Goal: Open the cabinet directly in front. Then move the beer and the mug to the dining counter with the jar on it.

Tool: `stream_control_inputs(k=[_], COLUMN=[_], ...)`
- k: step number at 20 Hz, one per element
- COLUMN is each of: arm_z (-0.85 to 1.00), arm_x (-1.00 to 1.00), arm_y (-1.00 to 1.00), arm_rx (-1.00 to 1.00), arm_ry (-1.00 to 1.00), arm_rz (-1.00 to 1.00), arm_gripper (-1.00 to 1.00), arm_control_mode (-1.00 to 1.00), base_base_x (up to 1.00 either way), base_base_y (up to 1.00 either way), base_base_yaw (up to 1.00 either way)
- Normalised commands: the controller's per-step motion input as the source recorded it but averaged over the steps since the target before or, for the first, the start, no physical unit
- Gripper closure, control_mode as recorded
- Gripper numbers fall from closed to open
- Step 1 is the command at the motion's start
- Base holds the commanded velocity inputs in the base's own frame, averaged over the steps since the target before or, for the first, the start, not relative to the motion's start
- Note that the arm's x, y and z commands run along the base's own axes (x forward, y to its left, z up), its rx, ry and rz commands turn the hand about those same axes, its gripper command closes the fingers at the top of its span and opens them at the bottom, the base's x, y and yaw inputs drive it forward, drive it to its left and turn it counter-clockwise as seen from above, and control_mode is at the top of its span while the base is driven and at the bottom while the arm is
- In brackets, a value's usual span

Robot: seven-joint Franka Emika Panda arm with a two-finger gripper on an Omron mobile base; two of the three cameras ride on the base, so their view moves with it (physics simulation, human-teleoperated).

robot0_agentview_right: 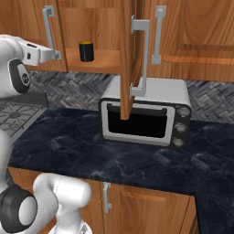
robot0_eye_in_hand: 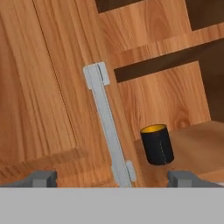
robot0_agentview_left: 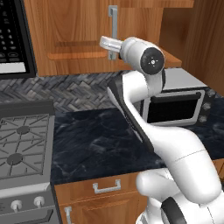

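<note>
Right cabinet door swung out, left handle ungrabbed between wide-open tool; mug unmoved on shelf.

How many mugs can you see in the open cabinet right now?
1. The mug stands on the lower shelf of the cabinet, behind the open right door; the closed left door may hide more.

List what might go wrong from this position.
1. The open gripper straddles the left door's handle; closing off-centre may let it slip.
2. The right door hangs open edge-on above the toaster oven; a wide swing might strike it.
3. The mug sits near the shelf edge and could be knocked.
</note>
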Motion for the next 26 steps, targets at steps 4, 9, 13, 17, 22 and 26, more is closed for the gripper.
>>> stream_control_inputs(k=[4, 9, 13, 17, 22, 26], arm_z=[0.0, 0.0, -0.03, -0.16, -0.32, -0.45], arm_x=[0.68, 0.79, 0.82, 0.93, 1.0, 1.0], arm_y=[0.0, 0.0, 0.0, 0.03, 0.14, 0.33], arm_rx=[0.0, 0.0, 0.0, -0.02, -0.04, -0.1], arm_ry=[0.02, 0.02, 0.03, 0.09, 0.07, 0.02], arm_rz=[0.0, 0.0, 0.0, 0.0, 0.0, 0.0], arm_gripper=[-1.0, -1.0, -1.0, -1.0, -1.0, 1.0], arm_control_mode=[-1.0, -1.0, -1.0, -1.0, -1.0, -1.0], base_base_x=[0.0, 0.0, 0.0, 0.0, 0.0, 0.0], base_base_y=[0.0, 0.0, 0.0, 0.0, 0.0, 0.0], base_base_yaw=[0.0, 0.0, 0.0, 0.0, 0.0, 0.0])
